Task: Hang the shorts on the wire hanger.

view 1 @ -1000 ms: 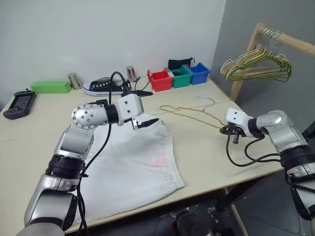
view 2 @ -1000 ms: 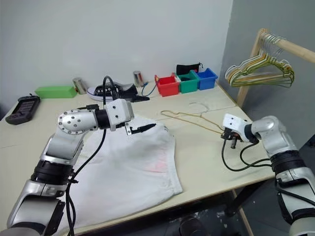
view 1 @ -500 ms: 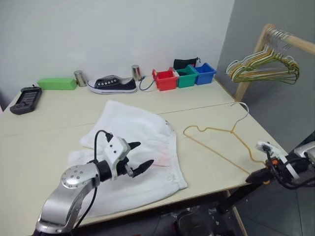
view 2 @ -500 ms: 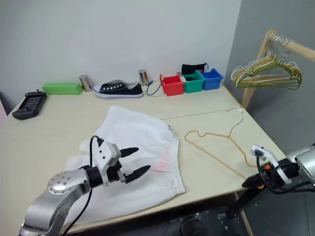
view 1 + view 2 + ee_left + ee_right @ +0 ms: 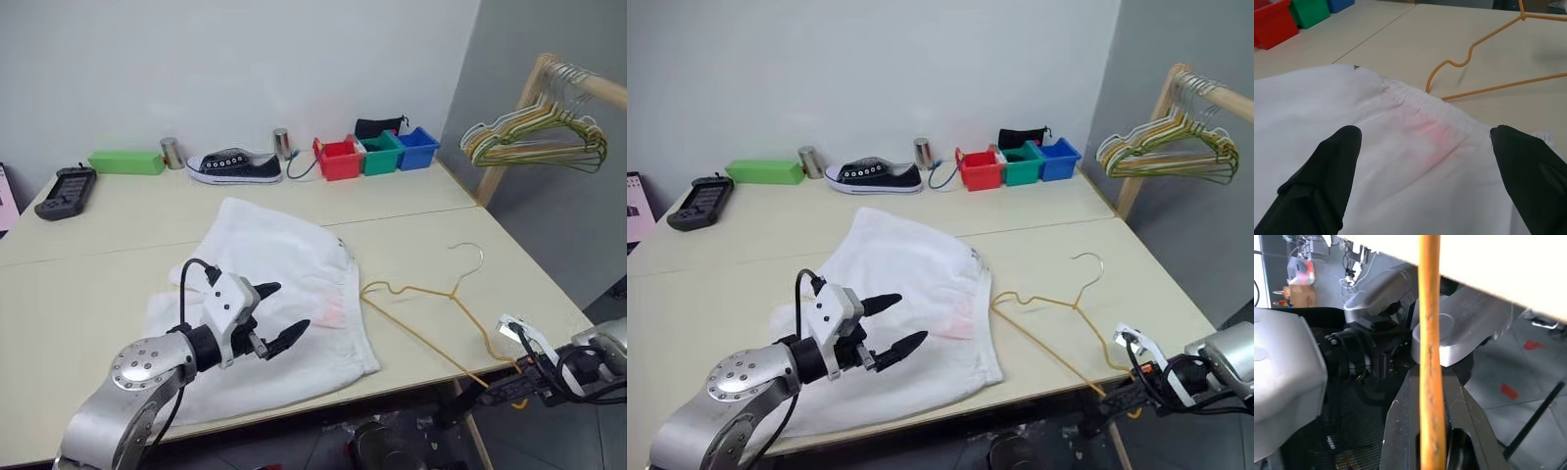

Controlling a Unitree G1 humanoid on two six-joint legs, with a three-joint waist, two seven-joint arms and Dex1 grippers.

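We see left pincer [image 5: 280,316] spread wide, now pulled back low over shorts [image 5: 284,284] lying flat on tabletop [image 5: 88,274]. Right pincer [image 5: 498,390] clamps wire hanger [image 5: 431,294], dragged toward tabletop's near edge, beside shorts' waistband.

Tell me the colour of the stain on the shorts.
Faint pink-red, by the waistband of the white shorts; clearest in the left wrist view.

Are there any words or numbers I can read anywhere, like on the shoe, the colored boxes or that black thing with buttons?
None can be read.
Black sneaker: no lettering legible.
Red bin, green bin, blue bin: plain sides, no labels.
Black handheld device: markings too small to read.
Shorts: a faint pink stain, a small dark mark by the waistband's far end, too small to read.
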